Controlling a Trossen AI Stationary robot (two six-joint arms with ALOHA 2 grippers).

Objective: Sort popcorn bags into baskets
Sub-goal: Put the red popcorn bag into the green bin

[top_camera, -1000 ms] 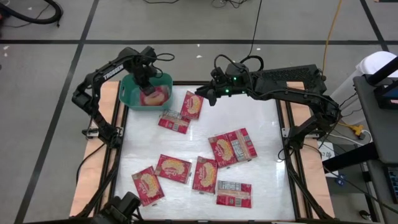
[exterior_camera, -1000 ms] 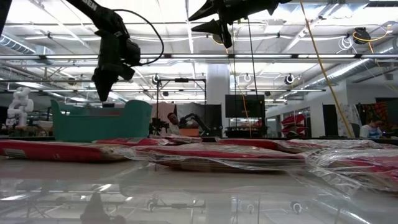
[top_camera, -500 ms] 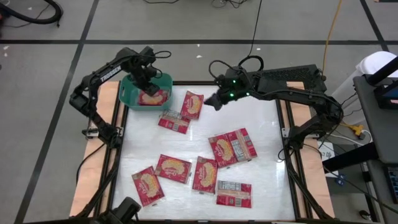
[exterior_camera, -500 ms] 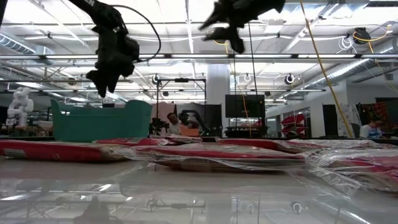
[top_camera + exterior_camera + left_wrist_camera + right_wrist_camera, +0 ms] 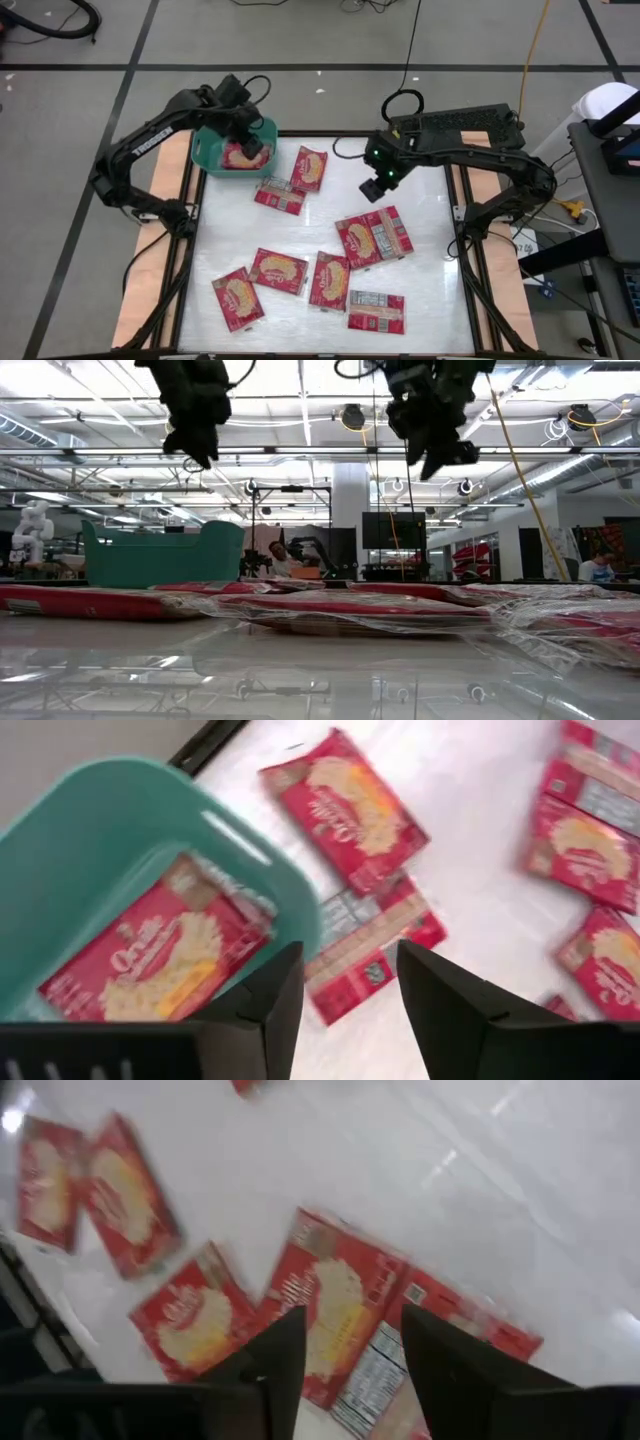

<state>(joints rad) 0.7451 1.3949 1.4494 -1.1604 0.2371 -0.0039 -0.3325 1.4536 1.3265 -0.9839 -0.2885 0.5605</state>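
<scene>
Right end effector (image 5: 374, 189) swung from the far edge toward table centre

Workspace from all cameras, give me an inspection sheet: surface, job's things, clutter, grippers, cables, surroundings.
Surface: white table, glossy, framed by rails.
Job's things: one packet lies in the teal bin at the far left corner; the loose packets lie spread on the table, some overlapping.
Clutter: nothing seen.
Grippers: left gripper open and empty above the bin's edge; right gripper open and empty in the air, above the table's far half.
Cables: black cable and yellow cable on the floor beyond the table.
Surroundings: grey floor, open hall behind, people seated far off.
</scene>
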